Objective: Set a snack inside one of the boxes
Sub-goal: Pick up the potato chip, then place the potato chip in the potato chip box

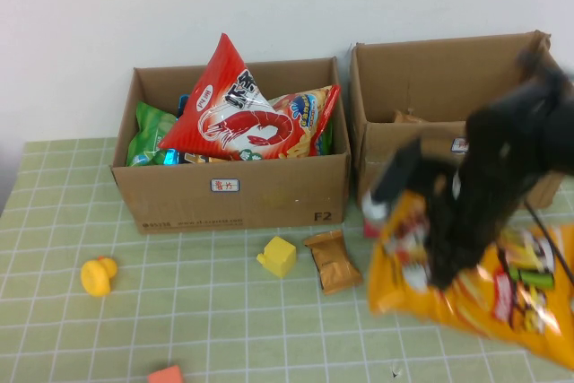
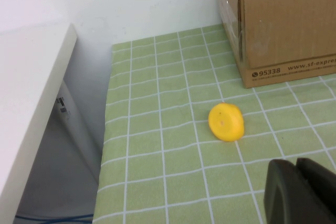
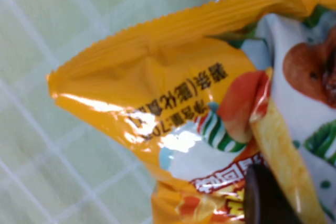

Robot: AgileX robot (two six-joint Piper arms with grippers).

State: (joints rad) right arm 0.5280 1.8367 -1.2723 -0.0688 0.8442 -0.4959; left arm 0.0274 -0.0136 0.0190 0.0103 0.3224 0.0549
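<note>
A large orange snack bag [image 1: 489, 302] hangs over the right of the green checked table, in front of the right cardboard box [image 1: 421, 87]. My right gripper [image 1: 439, 266] holds the bag up by its left part; the arm is blurred. In the right wrist view the bag [image 3: 173, 93] fills the middle and right of the picture, with one dark fingertip [image 3: 265, 198] against it. The left box [image 1: 233, 195] holds several snack bags, with a red shrimp bag [image 1: 229, 109] on top. My left gripper [image 2: 300, 174] is shut and empty, well above the table near a yellow duck [image 2: 226, 122].
A small brown packet [image 1: 332, 260] and a yellow cube [image 1: 278, 256] lie in front of the left box. The yellow duck [image 1: 97, 275] sits at the front left, and a red block [image 1: 166, 374] at the front edge. The table's left edge drops off beside a white surface [image 2: 31, 93].
</note>
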